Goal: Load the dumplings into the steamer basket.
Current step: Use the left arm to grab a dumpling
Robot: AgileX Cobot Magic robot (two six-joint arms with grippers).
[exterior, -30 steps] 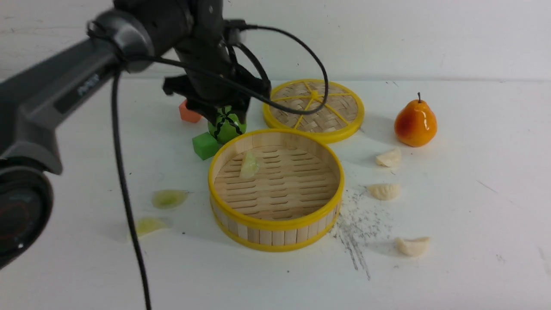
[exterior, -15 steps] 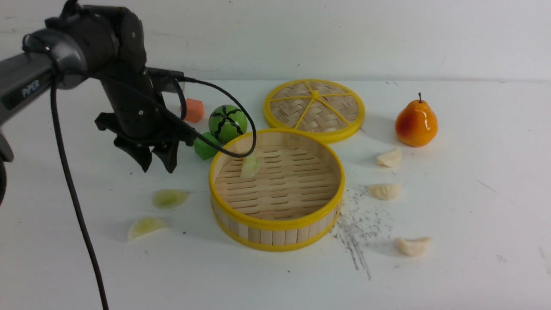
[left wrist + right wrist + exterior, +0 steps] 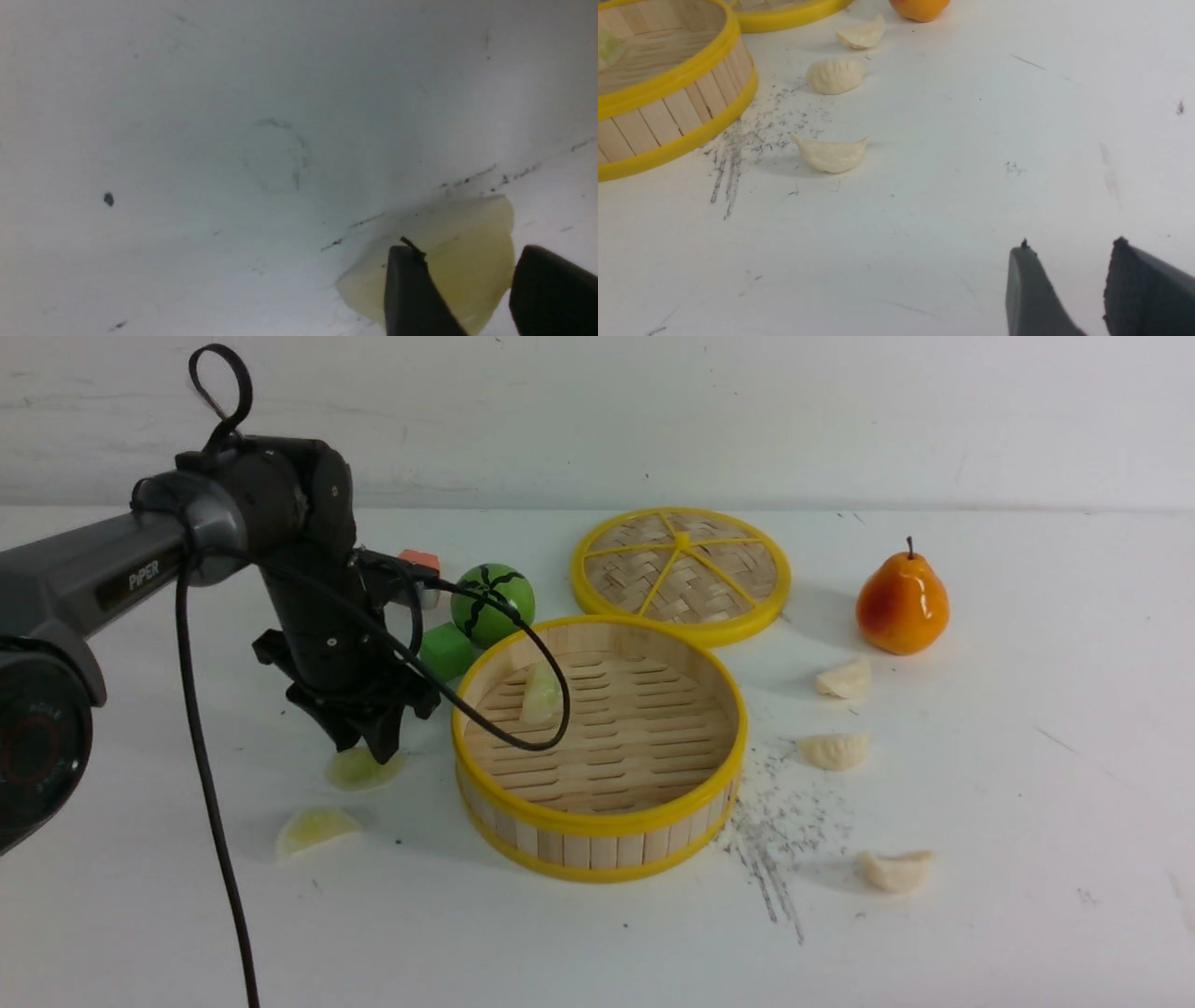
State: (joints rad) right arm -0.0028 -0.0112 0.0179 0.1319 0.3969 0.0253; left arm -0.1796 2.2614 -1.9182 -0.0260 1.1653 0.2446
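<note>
The steamer basket [image 3: 597, 821] sits mid-table with one pale green dumpling [image 3: 541, 695] on its slats. My left gripper [image 3: 364, 747] is low at the basket's left, over a second green dumpling [image 3: 359, 770]. In the left wrist view its fingers [image 3: 411, 289] stand open astride that dumpling [image 3: 472, 261], which lies on the table. A third green dumpling [image 3: 316, 828] lies nearer me. Three white dumplings [image 3: 844, 678] [image 3: 834, 750] [image 3: 894, 870] lie right of the basket. My right gripper [image 3: 1069, 247] shows only in its wrist view, open and empty, short of the nearest white dumpling [image 3: 830, 156].
The woven lid [image 3: 681, 569] lies behind the basket and an orange pear [image 3: 902, 602] stands at the right. A striped green ball [image 3: 493, 602], a green cube [image 3: 446, 651] and an orange block [image 3: 420, 560] crowd behind my left gripper. The arm's cable [image 3: 551, 709] loops over the basket.
My left arm swung from behind the basket to its left side and came down over the green dumpling. Its jaws have narrowed. The right gripper has not moved.
</note>
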